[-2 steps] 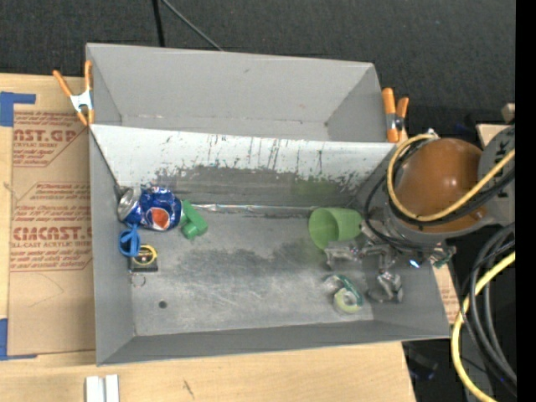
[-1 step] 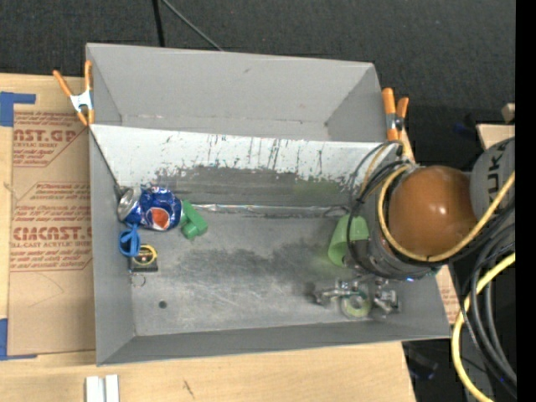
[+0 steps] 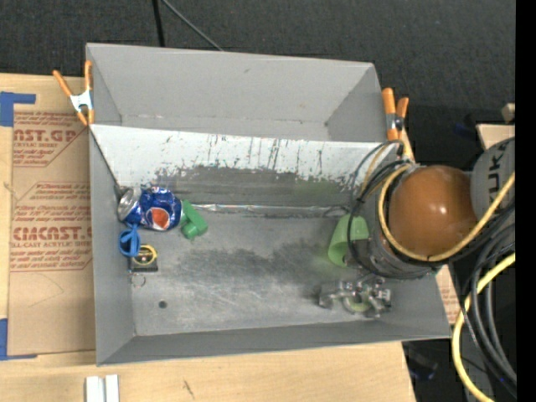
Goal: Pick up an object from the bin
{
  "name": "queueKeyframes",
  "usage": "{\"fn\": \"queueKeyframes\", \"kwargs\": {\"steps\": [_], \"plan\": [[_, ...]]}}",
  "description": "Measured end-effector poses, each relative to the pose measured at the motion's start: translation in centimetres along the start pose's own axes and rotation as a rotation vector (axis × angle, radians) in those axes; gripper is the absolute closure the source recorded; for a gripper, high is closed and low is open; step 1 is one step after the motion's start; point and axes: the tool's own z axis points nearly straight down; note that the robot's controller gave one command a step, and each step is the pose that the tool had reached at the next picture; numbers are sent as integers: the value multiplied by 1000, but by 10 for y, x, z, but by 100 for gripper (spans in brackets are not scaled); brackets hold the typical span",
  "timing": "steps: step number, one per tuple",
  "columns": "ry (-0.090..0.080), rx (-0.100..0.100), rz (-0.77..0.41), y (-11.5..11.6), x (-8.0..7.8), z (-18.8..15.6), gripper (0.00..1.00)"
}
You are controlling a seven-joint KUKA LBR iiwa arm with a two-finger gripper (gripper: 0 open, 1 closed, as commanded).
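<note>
My gripper (image 3: 358,296) is low over the bin floor near the front right corner, under the arm's orange dome. A pale green curved piece (image 3: 338,241) sits just left of the wrist, close beside the gripper; I cannot tell whether it touches it. At the far left lie a crushed blue and red can (image 3: 154,209), a small bright green piece (image 3: 193,224) right of it, a blue looped clip (image 3: 129,243) and a small black and yellow thing (image 3: 146,258). A bit of pale green shows between the gripper's parts.
The left-hand things lie bunched against the bin's left wall. Bare scratched floor stretches between them and the gripper. The arm and its cables come over the right rim.
</note>
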Motion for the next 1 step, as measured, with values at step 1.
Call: {"fn": "queueKeyframes", "kwargs": {"steps": [1], "plan": [[-1,10,-4,-2,-9,-104,100]]}}
